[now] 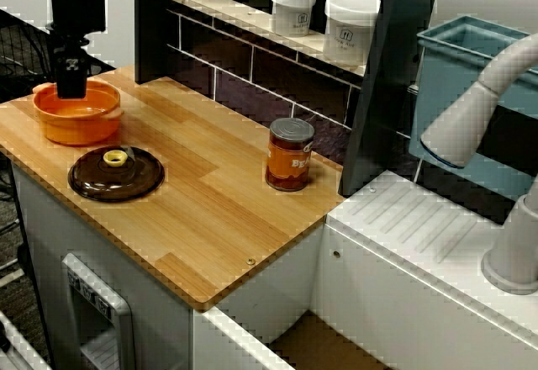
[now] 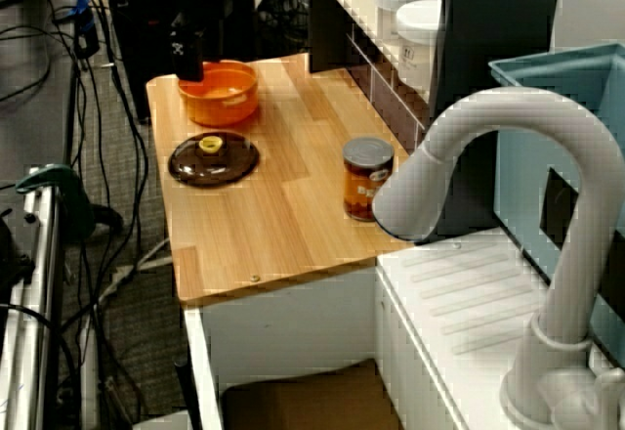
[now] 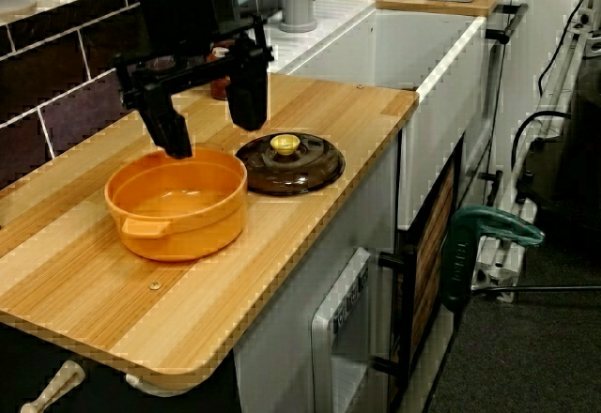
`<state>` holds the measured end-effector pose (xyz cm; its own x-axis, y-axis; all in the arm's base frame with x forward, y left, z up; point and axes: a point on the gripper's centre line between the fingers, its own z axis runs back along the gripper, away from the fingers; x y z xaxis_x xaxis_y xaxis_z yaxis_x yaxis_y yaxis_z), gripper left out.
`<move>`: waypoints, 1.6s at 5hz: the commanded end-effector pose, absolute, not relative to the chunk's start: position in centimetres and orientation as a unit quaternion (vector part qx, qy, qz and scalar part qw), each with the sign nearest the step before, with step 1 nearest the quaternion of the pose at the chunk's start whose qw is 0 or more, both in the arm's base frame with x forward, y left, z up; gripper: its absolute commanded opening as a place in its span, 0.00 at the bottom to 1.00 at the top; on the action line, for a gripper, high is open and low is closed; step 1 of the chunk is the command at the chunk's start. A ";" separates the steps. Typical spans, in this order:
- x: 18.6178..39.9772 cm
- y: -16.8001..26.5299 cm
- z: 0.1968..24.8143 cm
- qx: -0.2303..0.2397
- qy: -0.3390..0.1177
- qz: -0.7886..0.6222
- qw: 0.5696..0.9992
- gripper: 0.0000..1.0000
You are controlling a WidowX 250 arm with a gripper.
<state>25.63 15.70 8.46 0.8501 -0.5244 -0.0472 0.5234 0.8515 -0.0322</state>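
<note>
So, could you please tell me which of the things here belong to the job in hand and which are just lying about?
In hand:
gripper, open, at the far rim of the orange pot
brown lid, flat on the counter beside the pot

Lying about:
can on the counter
white jars on the shelf
faucet
blue bin

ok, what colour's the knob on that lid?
Yellow knob on a dark brown lid; shows best in the close view from the side.
</note>
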 end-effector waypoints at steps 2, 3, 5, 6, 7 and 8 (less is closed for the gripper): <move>24.5 17.9 7.5 0.023 0.026 -0.341 0.939 1.00; 24.5 18.2 6.7 0.024 0.031 -0.331 0.943 1.00; 24.5 18.5 5.7 0.025 0.041 -0.319 0.947 1.00; 24.6 18.5 5.4 0.053 0.049 -0.299 0.951 0.00; 24.7 18.5 5.7 0.051 0.051 -0.297 0.952 0.00; 24.9 18.7 6.0 0.046 0.049 -0.292 0.954 0.00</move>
